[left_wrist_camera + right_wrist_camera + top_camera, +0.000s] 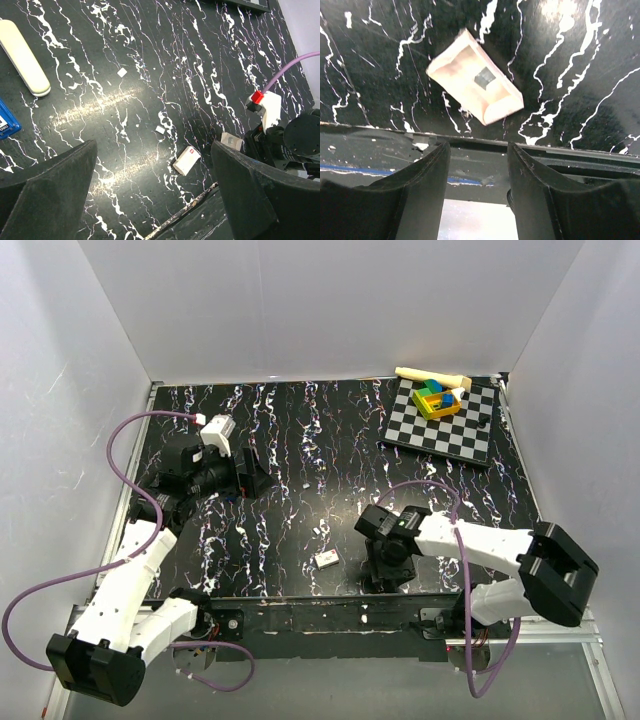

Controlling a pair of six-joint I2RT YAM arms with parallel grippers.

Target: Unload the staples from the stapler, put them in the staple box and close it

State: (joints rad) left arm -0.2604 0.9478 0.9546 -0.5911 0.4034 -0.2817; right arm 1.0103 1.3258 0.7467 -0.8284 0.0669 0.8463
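Note:
In the left wrist view the stapler shows as a long beige-grey top cover (25, 57) lying flat at the upper left. A blue body part (7, 122) is cut off by the left edge below it. I cannot tell whether they are joined. My left gripper (152, 146) is open and empty above the bare table, to the right of both parts. In the top view it (255, 480) sits at mid-left and the stapler is hidden by it. My right gripper (478, 147) is open and empty at the table's near edge (385, 575).
A small white box with a red mark (187, 160) lies near the front edge (327, 560). A pale box with a dark label (475, 90) lies just beyond my right fingers. A chequered board (470, 435) with a colourful block toy (437, 400) stands at the back right.

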